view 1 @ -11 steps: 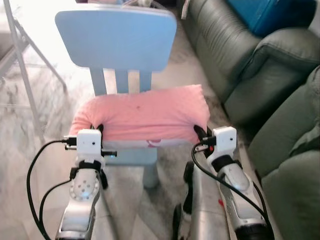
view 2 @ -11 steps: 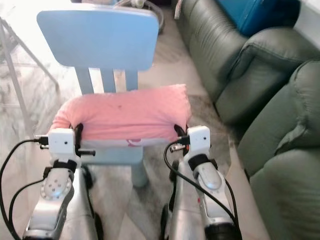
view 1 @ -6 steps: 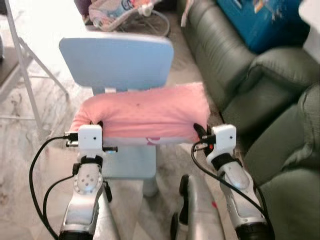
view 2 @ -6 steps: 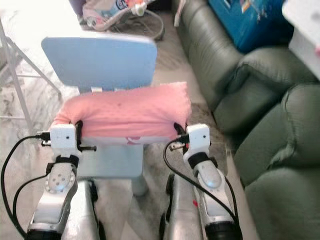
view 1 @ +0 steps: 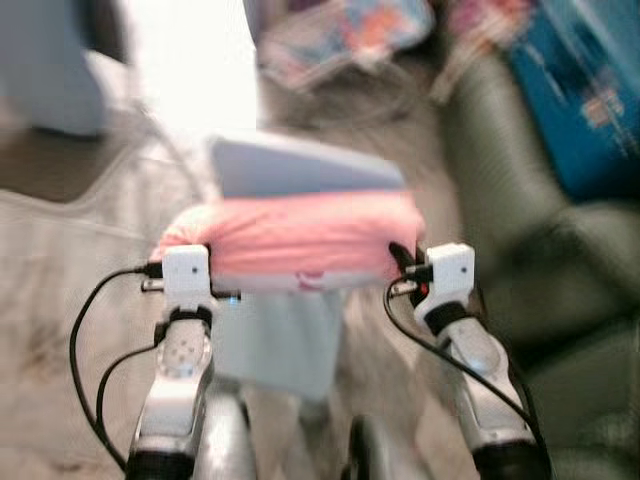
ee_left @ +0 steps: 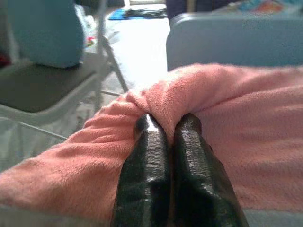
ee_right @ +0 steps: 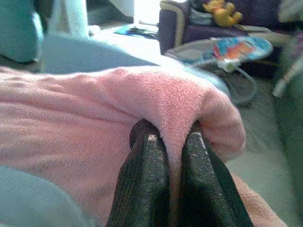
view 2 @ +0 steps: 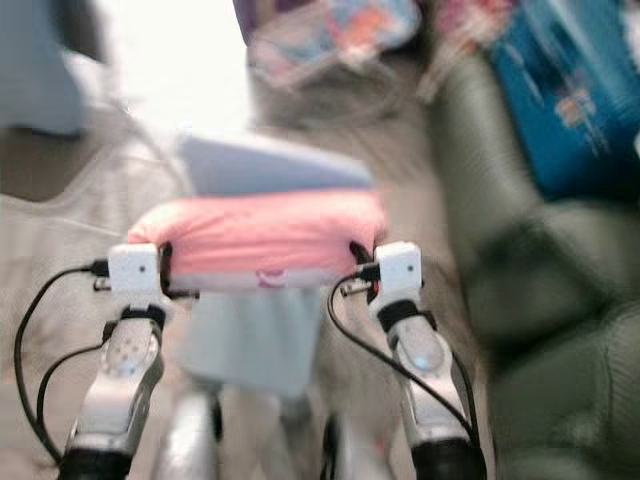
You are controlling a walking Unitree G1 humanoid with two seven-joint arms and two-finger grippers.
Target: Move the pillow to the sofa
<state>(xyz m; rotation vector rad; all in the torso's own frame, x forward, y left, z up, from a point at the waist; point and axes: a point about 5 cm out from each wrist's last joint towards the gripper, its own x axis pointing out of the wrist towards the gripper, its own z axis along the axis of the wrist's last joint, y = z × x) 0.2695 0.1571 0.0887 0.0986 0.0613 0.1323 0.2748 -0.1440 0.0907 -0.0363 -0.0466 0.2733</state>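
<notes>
We see the pink fleece pillow (view 1: 295, 235) before the light-blue plastic chair (view 1: 300, 170), the dark-green leather sofa (view 1: 540, 260) at right.

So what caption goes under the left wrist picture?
The left gripper pinching a fold of the pink pillow, blue chair behind.

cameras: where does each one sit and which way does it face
Left eye, right eye: on the head, looking forward and down; both silver arms, pink pillow, blue chair, green sofa; blurred.
Left wrist: along the left pincer, pinching pillow fabric.
Right wrist: along the right pincer, likewise.
All share the pillow.
</notes>
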